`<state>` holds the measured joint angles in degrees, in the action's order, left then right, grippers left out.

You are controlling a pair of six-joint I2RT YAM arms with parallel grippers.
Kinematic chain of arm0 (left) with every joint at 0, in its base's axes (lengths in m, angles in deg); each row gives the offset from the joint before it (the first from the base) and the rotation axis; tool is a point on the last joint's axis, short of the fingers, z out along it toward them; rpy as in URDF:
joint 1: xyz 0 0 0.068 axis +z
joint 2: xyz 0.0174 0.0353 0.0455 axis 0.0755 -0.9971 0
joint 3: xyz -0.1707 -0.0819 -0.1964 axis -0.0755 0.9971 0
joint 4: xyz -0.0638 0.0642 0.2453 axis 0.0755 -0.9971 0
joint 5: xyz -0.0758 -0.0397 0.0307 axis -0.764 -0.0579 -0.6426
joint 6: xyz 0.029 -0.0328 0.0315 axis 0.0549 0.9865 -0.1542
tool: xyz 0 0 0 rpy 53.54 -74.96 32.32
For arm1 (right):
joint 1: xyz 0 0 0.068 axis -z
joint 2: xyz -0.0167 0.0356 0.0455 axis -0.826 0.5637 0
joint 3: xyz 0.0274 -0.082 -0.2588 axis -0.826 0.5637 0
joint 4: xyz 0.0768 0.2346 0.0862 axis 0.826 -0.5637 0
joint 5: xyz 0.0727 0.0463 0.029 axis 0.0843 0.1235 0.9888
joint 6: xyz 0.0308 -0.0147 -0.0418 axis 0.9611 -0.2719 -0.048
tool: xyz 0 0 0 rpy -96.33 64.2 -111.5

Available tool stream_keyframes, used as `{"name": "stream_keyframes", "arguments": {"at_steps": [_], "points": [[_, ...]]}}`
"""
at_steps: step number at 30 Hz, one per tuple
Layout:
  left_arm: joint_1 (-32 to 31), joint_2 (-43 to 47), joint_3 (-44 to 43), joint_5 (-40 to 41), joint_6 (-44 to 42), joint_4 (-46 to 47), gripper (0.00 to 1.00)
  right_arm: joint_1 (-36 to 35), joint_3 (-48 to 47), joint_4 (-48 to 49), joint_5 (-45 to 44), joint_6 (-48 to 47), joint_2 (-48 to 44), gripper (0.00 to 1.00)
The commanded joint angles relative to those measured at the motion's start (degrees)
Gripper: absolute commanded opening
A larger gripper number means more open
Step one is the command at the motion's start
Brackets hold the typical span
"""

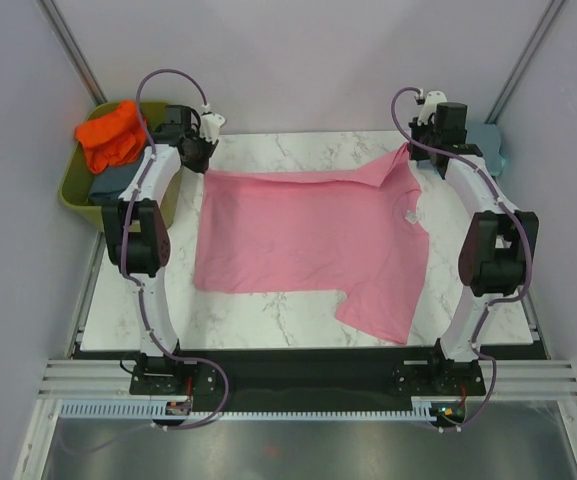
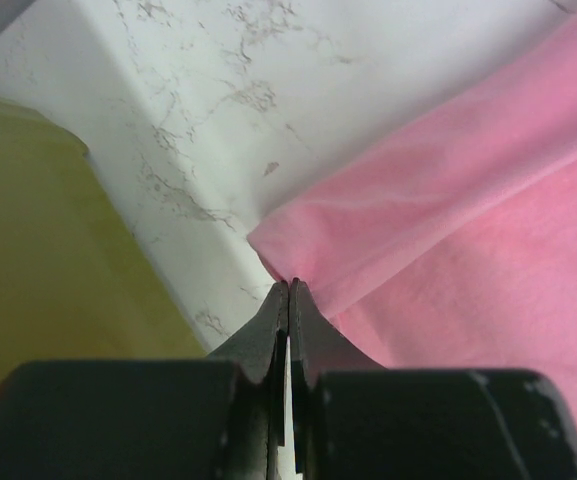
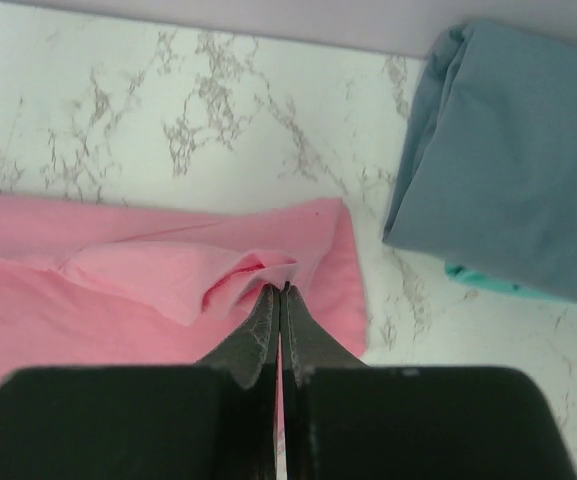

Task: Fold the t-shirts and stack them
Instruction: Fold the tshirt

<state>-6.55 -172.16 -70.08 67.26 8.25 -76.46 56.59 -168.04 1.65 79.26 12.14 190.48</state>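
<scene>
1. Top external view: the pink t-shirt [image 1: 308, 235] lies spread on the marble table [image 1: 268, 322]. Its long axis runs left to right, with the hem toward the left arm and the white neck label [image 1: 409, 214] toward the right arm.
2. State, left gripper [image 2: 289, 290]: jaws together, clamped on the far hem corner of the pink t-shirt. Cloth bunches at the tips.
3. State, right gripper [image 3: 280, 292]: jaws together, pinching a puckered fold at the far sleeve.
4. Key relation: both grips sit on the far long edge, so the body of the shirt lies toward the arm bases from each gripper. Judgement: a lengthwise fold calls for carrying that edge toward the near edge, both arms in parallel.
5. The near sleeve [image 1: 378, 305] juts out at near right and is not tucked in. It may skew the fold line.
6. Surroundings, left: the olive tub [image 1: 76, 198] sits just beside the left gripper. It holds the orange t-shirt [image 1: 108, 135] and the slate-blue t-shirt [image 1: 111, 182].
7. Surroundings, right: the folded grey-blue t-shirt [image 3: 508, 150] lies near the right gripper, with the turquoise t-shirt [image 3: 478, 278] showing beneath it.
8. Neither pile lies between the grips and the near edge.
</scene>
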Motion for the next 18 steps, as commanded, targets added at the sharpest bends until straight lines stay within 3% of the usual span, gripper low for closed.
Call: {"name": "stream_keyframes", "arguments": {"at_steps": [1, 18], "points": [[0.7, 6.0, 3.2, -2.7, 0.5, -0.1, 0.02, 0.1, 4.2, 0.0, 1.2, 0.3, -7.1, 0.0], [1.6, 12.5, 15.3, -4.9, 1.9, 2.3, 0.02, 0.1, 18.7, -1.9, 2.1, 0.1, -21.9, 0.0]]}}
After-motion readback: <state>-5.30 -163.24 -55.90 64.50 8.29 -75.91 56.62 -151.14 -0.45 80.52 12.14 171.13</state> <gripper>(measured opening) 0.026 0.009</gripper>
